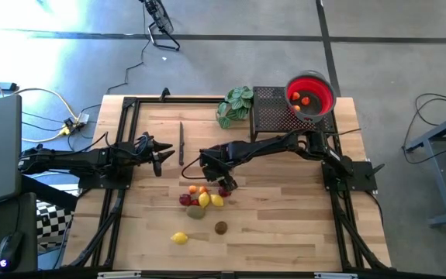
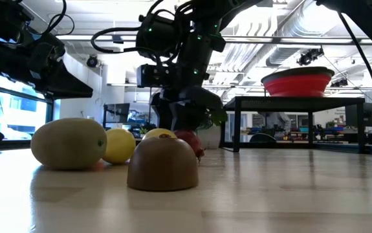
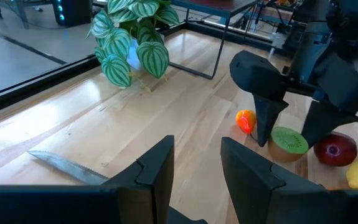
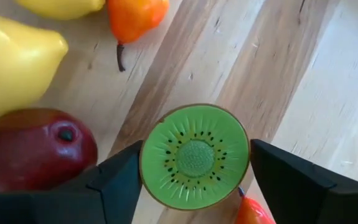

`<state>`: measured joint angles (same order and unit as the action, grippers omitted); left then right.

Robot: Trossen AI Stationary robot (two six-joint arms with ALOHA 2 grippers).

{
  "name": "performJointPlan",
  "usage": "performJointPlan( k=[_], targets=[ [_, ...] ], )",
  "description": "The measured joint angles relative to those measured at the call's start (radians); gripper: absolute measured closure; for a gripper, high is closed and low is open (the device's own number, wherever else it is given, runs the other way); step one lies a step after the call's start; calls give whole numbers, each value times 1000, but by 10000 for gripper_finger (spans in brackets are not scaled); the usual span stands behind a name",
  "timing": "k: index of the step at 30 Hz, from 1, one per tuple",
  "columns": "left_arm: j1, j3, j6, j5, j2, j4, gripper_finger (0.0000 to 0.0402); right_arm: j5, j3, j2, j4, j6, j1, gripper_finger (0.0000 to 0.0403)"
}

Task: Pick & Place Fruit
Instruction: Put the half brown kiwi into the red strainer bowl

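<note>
Near the table's middle, the right gripper (image 1: 226, 186) hangs low over a cluster of fruit (image 1: 201, 200), its fingers (image 4: 119, 180) spread wide either side of a kiwi half (image 4: 195, 156) whose green cut face points up at the wrist camera. Both fingers touch the kiwi half. A red apple (image 4: 34, 146) lies just beside it, with a lemon (image 4: 17, 59) and a small orange pear (image 4: 136, 15) close by. A brown kiwi (image 1: 220, 227) and another lemon (image 1: 179, 238) sit apart from the cluster, nearer the front edge. More fruit lies in the red bowl (image 1: 310, 94) on the black rack (image 1: 273, 108) at the back, beside a plant (image 1: 236, 105). Off to the side, the left gripper (image 1: 160, 153) waits above the table near a knife (image 1: 181, 143), its fingers (image 3: 157, 168) partly apart and holding nothing.
</note>
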<state>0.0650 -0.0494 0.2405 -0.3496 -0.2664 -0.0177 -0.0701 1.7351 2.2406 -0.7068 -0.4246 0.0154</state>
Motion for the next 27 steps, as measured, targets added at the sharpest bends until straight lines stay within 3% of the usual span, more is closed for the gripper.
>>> performJointPlan(
  k=[6,27],
  targets=[
    [0,0,0,0,0,0,274,-69,0,0,2,59,0,129],
    [0,0,0,0,0,0,274,-63,0,0,32,65,0,128]
  ],
)
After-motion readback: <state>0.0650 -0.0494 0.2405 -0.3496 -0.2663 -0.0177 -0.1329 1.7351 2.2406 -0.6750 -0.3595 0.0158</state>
